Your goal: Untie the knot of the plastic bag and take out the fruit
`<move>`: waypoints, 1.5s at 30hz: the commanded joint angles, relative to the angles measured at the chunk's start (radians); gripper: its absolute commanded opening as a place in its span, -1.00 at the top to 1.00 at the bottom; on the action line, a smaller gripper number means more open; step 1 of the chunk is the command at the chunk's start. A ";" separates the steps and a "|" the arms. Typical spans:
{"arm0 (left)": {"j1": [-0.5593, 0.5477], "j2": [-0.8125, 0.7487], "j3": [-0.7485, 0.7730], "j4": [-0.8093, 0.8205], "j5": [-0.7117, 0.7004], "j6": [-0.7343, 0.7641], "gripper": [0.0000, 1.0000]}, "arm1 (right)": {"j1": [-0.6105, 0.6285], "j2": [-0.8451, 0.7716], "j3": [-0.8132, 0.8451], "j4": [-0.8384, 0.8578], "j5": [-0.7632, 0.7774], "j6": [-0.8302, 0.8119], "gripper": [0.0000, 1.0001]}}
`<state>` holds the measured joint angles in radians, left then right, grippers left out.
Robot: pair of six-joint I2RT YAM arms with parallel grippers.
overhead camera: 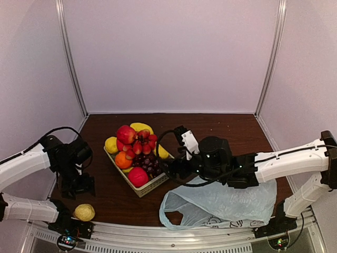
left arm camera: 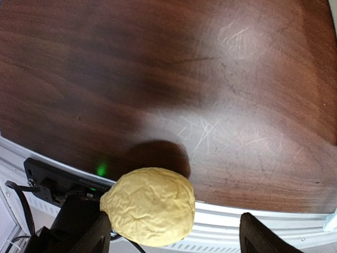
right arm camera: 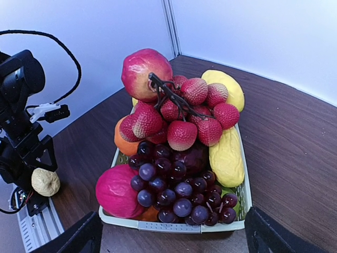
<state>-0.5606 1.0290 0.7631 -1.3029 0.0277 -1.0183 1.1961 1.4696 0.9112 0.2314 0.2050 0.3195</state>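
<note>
Yellow lemon [left arm camera: 150, 205] on the left, a heaped basket [right arm camera: 174, 225] in the middle, a pale blue plastic bag [overhead camera: 226, 203] on the right.
Over the lumpy lemon the left gripper [left arm camera: 175, 224] hangs open and holds nothing; the lemon lies on the dark wooden table [left arm camera: 210, 79] by the near rail [left arm camera: 231, 217], close against one finger [left arm camera: 97, 237]. Piled in the basket are red fruit, dark grapes [right arm camera: 179, 190] and a long yellow fruit [right arm camera: 226, 158]. Facing the basket's near wall, the right gripper [right arm camera: 172, 219] has its jaws spread wide and empty. The plastic bag lies slack under the right arm [overhead camera: 284, 163], its handle loop [overhead camera: 167, 216] open.

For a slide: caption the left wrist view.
Open left gripper hovers over a lumpy yellow lemon at the dark wooden table's near edge.
</note>
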 commanded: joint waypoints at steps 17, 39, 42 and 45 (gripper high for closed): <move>-0.168 0.177 -0.130 0.008 0.105 -0.290 -0.78 | -0.164 -0.206 -0.134 0.094 -0.132 -0.047 -0.90; -0.170 -0.001 0.162 0.056 -0.060 -0.149 0.02 | -0.201 -0.282 -0.158 -0.044 -0.073 -0.026 -0.89; -0.127 -0.024 0.176 0.158 -0.041 -0.077 0.00 | -0.204 -0.306 -0.154 -0.096 -0.054 -0.015 -0.89; -0.005 -0.050 0.173 0.280 0.030 0.041 0.03 | -0.204 -0.324 -0.144 -0.128 -0.042 0.004 -0.89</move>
<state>-0.6807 0.9985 0.9283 -1.1950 0.0177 -1.1336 0.9989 1.1736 0.7658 0.1837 0.1211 0.2958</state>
